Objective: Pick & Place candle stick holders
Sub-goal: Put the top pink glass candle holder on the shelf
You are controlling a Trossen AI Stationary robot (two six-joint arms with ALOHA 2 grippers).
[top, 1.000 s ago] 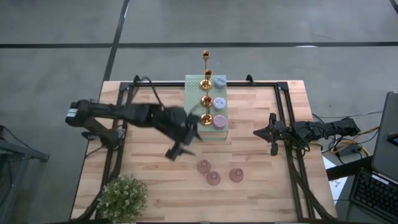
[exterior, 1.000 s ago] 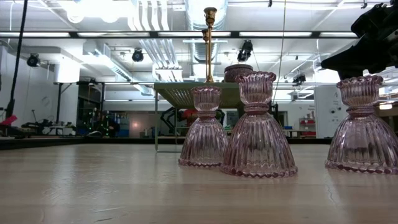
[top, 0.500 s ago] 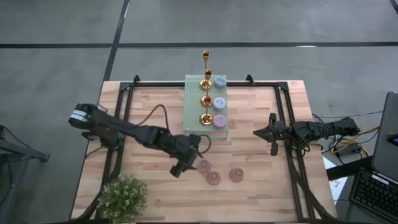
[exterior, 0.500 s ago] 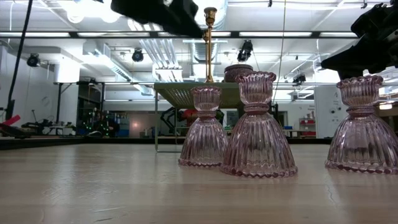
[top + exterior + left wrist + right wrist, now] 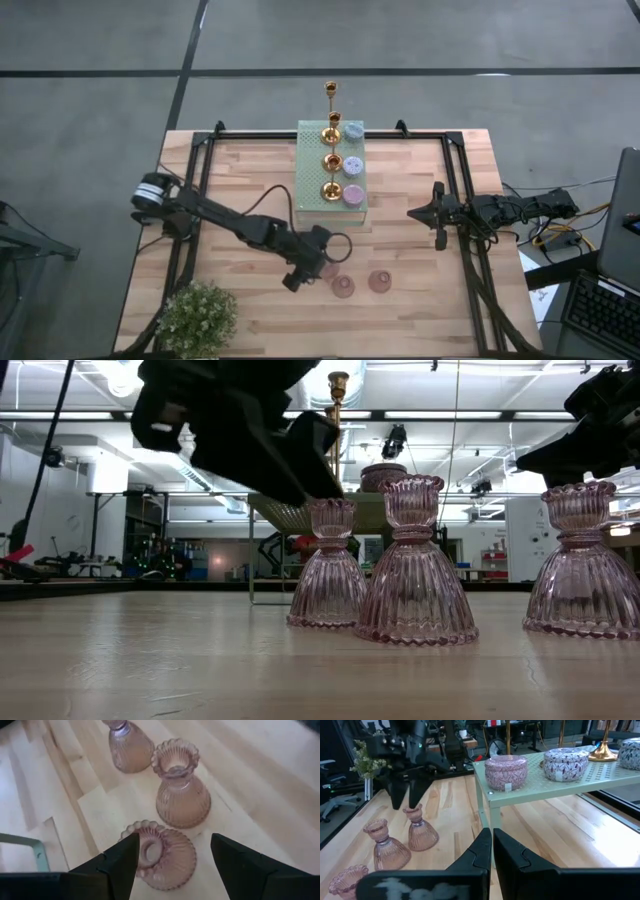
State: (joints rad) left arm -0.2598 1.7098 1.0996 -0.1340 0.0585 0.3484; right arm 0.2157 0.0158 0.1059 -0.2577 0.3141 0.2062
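Candle stick holders of three kinds appear on the wooden table [image 5: 420, 320]. Three pinkish glass holders, each a ribbed bell-shaped base under a scalloped cup, stand in a loose row near the table's front edge, at about its middle: the first glass holder [image 5: 328, 267], the second glass holder [image 5: 343, 287] and the third glass holder [image 5: 379, 281], close together but apart. Three gold holders [image 5: 331, 189], shiny metal with round bases and slim stems, stand in a line on the pale green perforated block [image 5: 312, 165], a raised flat platform on thin legs at the middle of the table's rear edge; the top of the tallest shows beyond the rear edge. Beside the gold line sit three squat round holders [image 5: 353, 194], two lavender-grey with a leaf-like pattern and one dusty pink, all matte. The left gripper [image 5: 316, 262] hangs directly over the first glass holder, its dark jaws spread wide on either side of the scalloped cup, not touching it and holding nothing. The right gripper [image 5: 425, 212] waits low near the table's right edge, jaws pressed together and empty. A bushy green plant [image 5: 197, 315] occupies the front left corner.
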